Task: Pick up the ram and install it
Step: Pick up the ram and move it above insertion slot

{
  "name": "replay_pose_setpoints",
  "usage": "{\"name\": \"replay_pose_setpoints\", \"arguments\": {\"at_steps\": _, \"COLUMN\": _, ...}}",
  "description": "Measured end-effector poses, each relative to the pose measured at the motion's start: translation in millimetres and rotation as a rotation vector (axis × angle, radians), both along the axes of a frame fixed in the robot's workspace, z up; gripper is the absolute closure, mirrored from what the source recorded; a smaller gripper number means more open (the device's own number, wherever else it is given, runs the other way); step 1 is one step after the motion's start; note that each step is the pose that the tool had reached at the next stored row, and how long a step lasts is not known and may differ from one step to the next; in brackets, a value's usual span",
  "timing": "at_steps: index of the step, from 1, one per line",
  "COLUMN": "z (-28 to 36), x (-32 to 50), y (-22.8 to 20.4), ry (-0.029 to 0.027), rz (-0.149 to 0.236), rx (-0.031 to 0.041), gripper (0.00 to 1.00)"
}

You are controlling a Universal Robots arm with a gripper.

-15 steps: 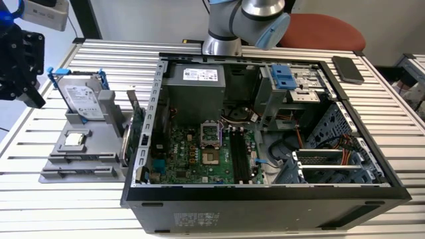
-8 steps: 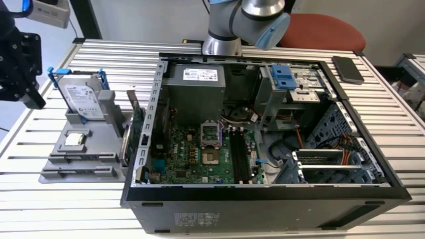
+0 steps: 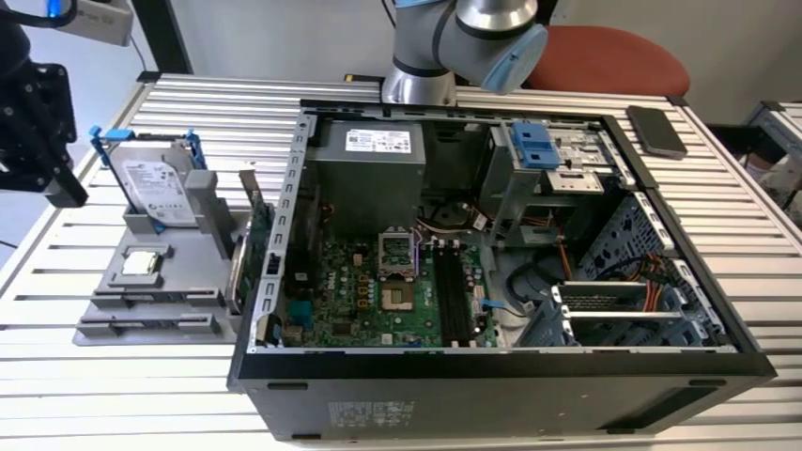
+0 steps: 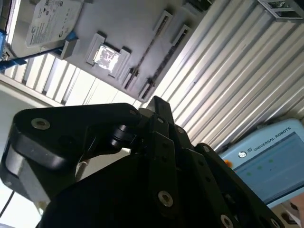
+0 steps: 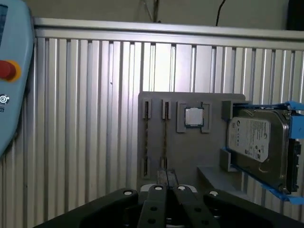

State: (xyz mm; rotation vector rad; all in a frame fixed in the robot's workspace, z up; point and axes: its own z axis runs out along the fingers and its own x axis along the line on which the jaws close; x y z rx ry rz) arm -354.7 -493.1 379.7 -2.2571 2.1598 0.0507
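While the arm (image 3: 467,42) rises behind the open computer case (image 3: 501,371) in the exterior view, the black gripper (image 3: 60,183) hangs at the exterior view's far left. It is above the slatted metal surface (image 3: 113,395) and apart from everything on it. Beside the case, on the exterior view's left, lies a grey holder (image 3: 157,329). A silver hard drive (image 3: 161,188) in a blue frame leans in the holder's back part, and a small square chip (image 3: 141,263) sits near its middle. A green card (image 3: 257,249) stands upright between the holder and the case wall.

In the first wrist view, the fingers (image 5: 162,178) lie close together; I see no gap and nothing held between them. Beyond them is the holder, and the ram (image 5: 164,137) is there. It is a thin strip standing on its edge in one of two long slots, just beside the square chip. The neighbour slot (image 5: 146,137) shows a fainter line, and I cannot tell if that is a stick too. A pale blue pendant (image 5: 9,71) with a red button lies on the surface, well apart from the holder.

In the second wrist view, the gripper's black links are in front. Past one fingertip the ram appears as a thin dark line between the end clips of its slot, untouched.
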Motion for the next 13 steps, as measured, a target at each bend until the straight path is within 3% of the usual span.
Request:
{"name": "replay_pose_setpoints", "arguments": {"at_steps": 4, "z": -0.2, "x": -0.1, "y": 0.0, "ry": -0.0003, "rz": 0.062, "rx": 0.0000, "gripper": 1.00}}
{"name": "replay_pose_setpoints", "arguments": {"at_steps": 9, "z": -0.2, "x": 0.0, "y": 0.0, "ry": -0.0002, "rz": 0.063, "rx": 0.0000, "gripper": 1.00}}
{"name": "replay_pose_setpoints", "arguments": {"at_steps": 10, "z": -0.1, "x": -0.1, "y": 0.0, "ry": -0.0001, "rz": 0.064, "rx": 0.0000, "gripper": 0.00}}
{"name": "replay_pose_setpoints", "arguments": {"at_steps": 13, "z": -0.1, "x": 0.0, "y": 0.0, "ry": -0.0002, "rz": 0.065, "rx": 0.0000, "gripper": 0.00}}
